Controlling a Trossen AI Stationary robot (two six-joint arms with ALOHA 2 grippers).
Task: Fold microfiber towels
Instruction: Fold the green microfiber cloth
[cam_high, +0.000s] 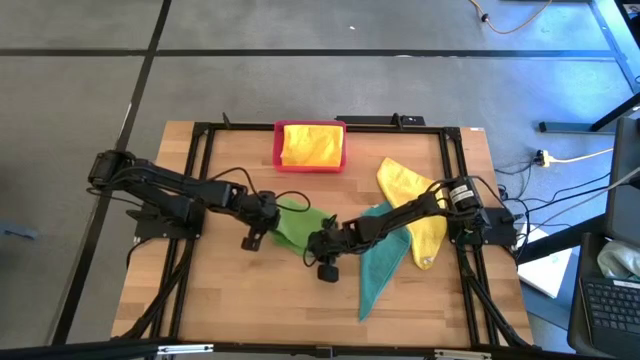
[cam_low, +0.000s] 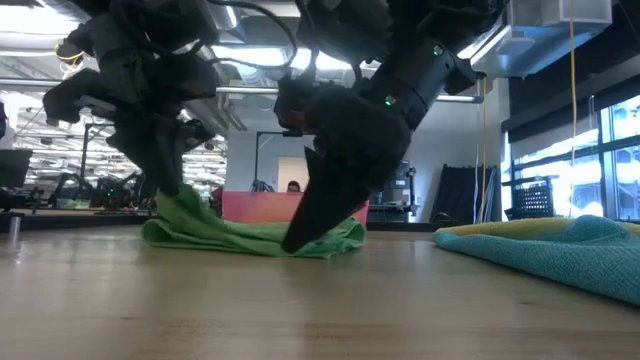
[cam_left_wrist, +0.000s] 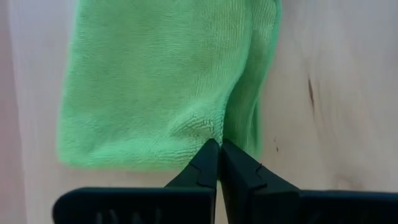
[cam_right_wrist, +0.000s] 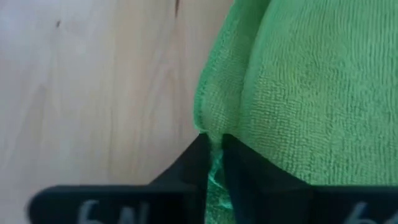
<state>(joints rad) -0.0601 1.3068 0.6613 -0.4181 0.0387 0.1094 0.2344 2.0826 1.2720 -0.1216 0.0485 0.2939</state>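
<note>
The microfiber towels lie spread over the wooden tabletop (cam_high: 250, 300): a teal one (cam_high: 382, 262) and a yellow one (cam_high: 415, 205) on the right side, overlapping under the right arm, another yellow one (cam_high: 311, 143) in the pink tray (cam_high: 278, 150) at the far edge, and a bright green one (cam_high: 298, 222) crumpled at the middle. The left pincer (cam_left_wrist: 219, 149) is clenched at the green towel's edge; the right pincer (cam_right_wrist: 214, 146) grasps a fold of it. No writing is readable.

pink tray (cam_high: 278, 150) at the wooden table's (cam_high: 240, 290) far edge, perhaps a laptop (cam_high: 608, 300)
</note>
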